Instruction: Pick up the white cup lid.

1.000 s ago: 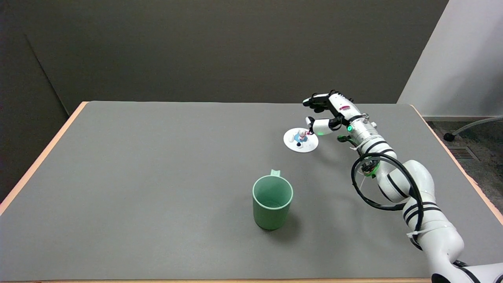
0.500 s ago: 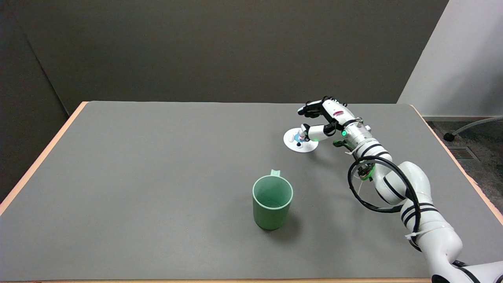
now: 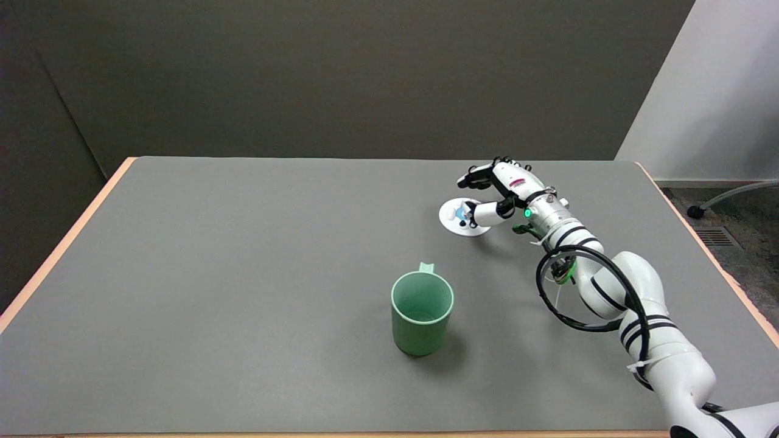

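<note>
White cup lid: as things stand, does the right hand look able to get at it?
Probably yes. The right hand is already over the white cup lid, fingers apart above its small figure, with nothing between them. The green cup stands well clear, nearer the camera.

1. The worktop (image 3: 243,274) has a matt grey cover, cloth-like, with a pale wood-coloured edge.
2. The green cup (image 3: 422,313) looks like smooth, satin plastic.
3. The white cup lid (image 3: 453,219) looks smooth.
4. The right hand (image 3: 496,191) has glossy white and black shells.
</note>
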You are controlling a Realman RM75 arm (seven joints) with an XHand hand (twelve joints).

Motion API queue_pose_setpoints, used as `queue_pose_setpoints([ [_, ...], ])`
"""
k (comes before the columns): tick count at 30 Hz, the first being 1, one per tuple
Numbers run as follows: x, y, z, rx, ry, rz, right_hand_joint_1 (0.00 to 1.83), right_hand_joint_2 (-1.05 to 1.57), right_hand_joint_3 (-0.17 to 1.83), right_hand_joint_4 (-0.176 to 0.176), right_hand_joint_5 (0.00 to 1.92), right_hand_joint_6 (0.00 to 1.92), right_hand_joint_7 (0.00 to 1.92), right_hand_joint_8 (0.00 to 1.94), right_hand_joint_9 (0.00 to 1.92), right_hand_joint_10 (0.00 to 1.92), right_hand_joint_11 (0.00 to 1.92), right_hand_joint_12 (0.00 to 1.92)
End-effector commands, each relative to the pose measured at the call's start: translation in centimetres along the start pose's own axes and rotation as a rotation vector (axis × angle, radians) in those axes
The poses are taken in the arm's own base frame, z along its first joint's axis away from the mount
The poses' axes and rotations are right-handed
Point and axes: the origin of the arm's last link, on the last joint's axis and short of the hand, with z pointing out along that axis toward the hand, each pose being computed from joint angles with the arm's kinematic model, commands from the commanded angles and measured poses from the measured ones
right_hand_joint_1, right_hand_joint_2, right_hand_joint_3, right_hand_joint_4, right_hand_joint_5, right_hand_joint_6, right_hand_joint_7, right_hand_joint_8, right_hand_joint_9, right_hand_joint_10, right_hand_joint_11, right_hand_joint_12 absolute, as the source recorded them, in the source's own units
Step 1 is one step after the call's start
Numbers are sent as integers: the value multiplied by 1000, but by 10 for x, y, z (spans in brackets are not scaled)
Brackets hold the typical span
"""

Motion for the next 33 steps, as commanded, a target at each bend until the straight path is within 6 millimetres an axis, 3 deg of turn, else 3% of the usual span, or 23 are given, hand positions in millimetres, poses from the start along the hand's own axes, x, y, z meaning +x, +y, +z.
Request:
queue_pose_setpoints([
  [1,-10,8,0,-24,-42,-46,949,738,873,49,744,189,704,172,650,292,-1,1064],
  [12,-17,15,1,-43,-66,-77,984,788,878,27,716,187,702,173,659,297,-1,1061],
  [19,-16,17,1,-48,-65,-77,998,838,842,13,703,184,711,180,625,335,-1,930],
  [21,-16,17,1,-46,-66,-77,993,789,934,12,711,189,727,175,592,404,-1,961],
  [23,-17,17,1,-42,-66,-76,996,814,894,9,744,175,765,177,553,460,-1,839],
  [25,-18,15,0,-39,-65,-73,1012,922,695,6,760,223,768,239,509,519,-1,862],
  [26,-17,15,0,-37,-63,-73,1004,1002,525,5,754,633,752,293,464,597,-1,936],
  [27,-17,14,0,-36,-63,-73,1010,1157,199,9,737,1357,715,545,398,710,-1,1064],
  [28,-18,12,-1,-32,-61,-71,1132,1215,102,24,749,1327,669,1478,339,806,-1,1166],
  [30,-18,9,-1,-22,-57,-69,1119,1219,99,28,743,1341,665,1431,307,847,-1,1209],
  [31,-18,7,-1,-15,-54,-67,944,1164,227,50,696,1421,638,542,286,816,-1,1193],
  [33,-18,5,-2,-10,-52,-62,940,1165,228,54,692,1427,638,541,275,825,-1,1212],
])
